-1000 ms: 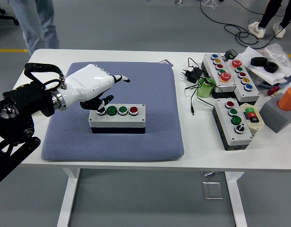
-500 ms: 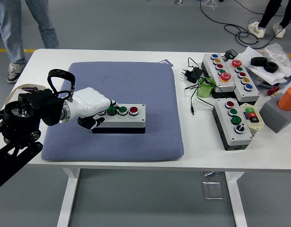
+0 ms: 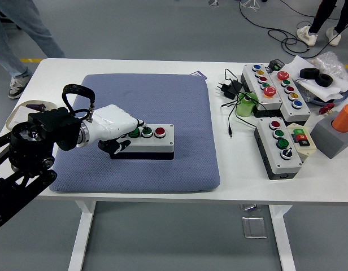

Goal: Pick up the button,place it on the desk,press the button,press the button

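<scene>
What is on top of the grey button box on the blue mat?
The grey button box shows a red button and green buttons on top. The white left hand covers its left end, hiding anything there.

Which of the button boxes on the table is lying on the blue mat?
Only the button box under the left hand, with green buttons and one red button in a row, lies on the blue mat. The other boxes sit on the bare white table at right.
</scene>
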`<state>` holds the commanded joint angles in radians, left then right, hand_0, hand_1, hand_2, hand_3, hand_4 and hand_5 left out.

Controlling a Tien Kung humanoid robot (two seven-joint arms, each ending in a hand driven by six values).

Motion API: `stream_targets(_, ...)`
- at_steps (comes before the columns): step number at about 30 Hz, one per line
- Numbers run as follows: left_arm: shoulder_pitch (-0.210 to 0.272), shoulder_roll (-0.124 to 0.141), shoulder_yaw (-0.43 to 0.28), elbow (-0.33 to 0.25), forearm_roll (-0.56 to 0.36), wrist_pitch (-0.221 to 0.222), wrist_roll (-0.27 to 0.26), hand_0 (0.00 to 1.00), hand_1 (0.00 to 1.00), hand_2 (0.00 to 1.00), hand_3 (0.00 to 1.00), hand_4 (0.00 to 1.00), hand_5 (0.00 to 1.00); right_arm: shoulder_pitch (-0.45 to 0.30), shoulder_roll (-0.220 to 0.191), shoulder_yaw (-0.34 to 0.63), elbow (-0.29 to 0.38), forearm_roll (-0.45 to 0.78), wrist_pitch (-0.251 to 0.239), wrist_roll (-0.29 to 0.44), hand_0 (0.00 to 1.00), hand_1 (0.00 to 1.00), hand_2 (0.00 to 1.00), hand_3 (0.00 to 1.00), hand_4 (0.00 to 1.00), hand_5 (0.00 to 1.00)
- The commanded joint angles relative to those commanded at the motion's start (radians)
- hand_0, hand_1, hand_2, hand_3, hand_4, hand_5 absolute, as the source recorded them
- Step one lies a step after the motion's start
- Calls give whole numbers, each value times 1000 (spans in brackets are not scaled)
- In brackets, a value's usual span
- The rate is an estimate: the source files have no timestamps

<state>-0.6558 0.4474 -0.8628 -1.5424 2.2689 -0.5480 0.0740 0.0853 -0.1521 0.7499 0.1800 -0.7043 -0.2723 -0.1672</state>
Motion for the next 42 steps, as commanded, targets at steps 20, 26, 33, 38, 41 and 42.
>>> stream_targets(20, -22, -8, 39, 47, 0, -58, 3, 175, 83, 94, 866, 477, 2, 7, -1, 12, 0, -10, -2, -3, 628, 480, 542, 581, 277, 28)
stream_targets(26, -19, -10, 5, 14, 0, 1, -3, 177, 86, 99, 872, 481, 2, 6, -1, 11, 0, -10, -1, -3, 628, 480, 541, 582, 277, 27)
stream_targets(33, -33, -26, 1, -14, 0, 11, -4, 175, 86, 98, 877, 478, 2, 7, -1, 11, 0, -11, 0, -3, 628, 479, 541, 581, 277, 27)
stream_targets(38, -45, -48, 26, 3, 0, 12, -4, 174, 84, 97, 878, 476, 2, 9, -1, 11, 0, -13, 0, -4, 628, 479, 541, 582, 277, 27)
stream_targets(41, -53, -58, 40, 19, 0, 13, -5, 172, 81, 93, 879, 470, 2, 9, -1, 10, 0, -12, 0, -3, 627, 479, 541, 582, 278, 27)
stream_targets(42, -55, -61, 45, 25, 0, 12, -5, 172, 81, 93, 879, 470, 2, 10, -1, 10, 0, -13, 0, -3, 627, 479, 541, 582, 278, 27)
